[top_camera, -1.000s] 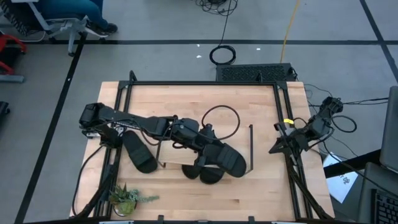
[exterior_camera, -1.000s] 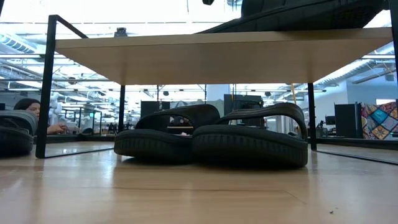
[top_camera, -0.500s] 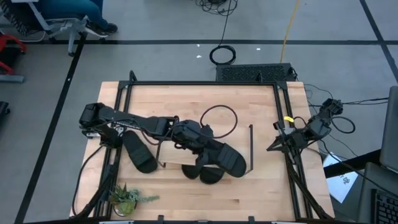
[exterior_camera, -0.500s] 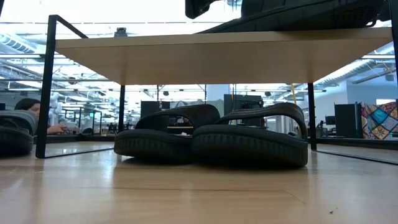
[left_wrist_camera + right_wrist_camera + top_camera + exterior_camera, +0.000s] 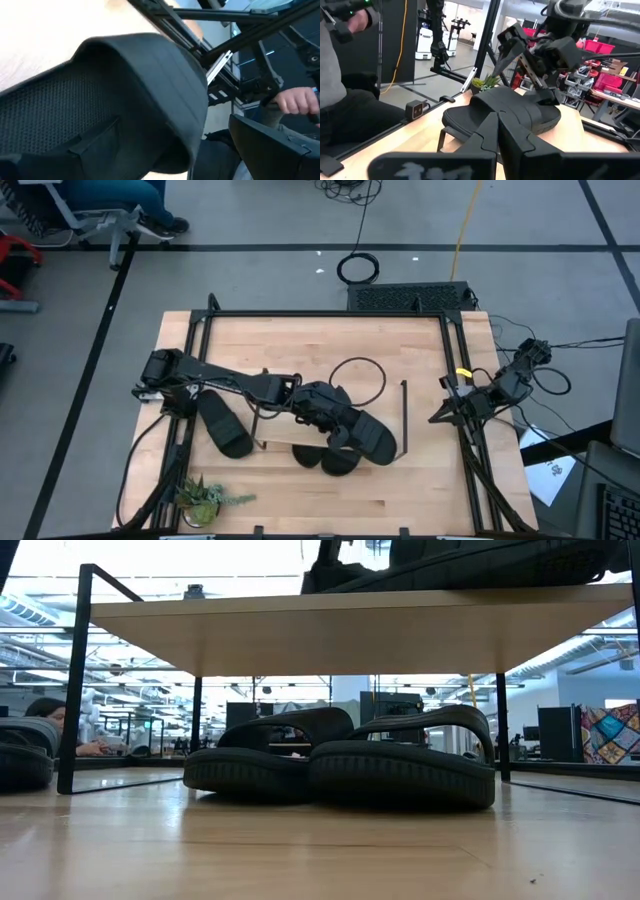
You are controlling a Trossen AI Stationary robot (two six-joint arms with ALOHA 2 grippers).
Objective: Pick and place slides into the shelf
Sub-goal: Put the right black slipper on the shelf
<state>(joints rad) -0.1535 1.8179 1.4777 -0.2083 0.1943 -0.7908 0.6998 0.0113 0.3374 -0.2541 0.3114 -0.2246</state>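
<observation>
Slides: one lies loose at table left; left gripper, fingers spread, sits over the slide atop the shelf; lift straight off. Right gripper, closed and empty, waits at right edge.

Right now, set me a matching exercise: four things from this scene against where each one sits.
Things:
1. potted plant
2. right gripper
3. pair of slides
4. slide at the left gripper

Places:
a. on top of the shelf
b. under the shelf's plank
c. a corner of the table
d. the table's right edge

Pairs: 1-c; 2-d; 3-b; 4-a
</observation>
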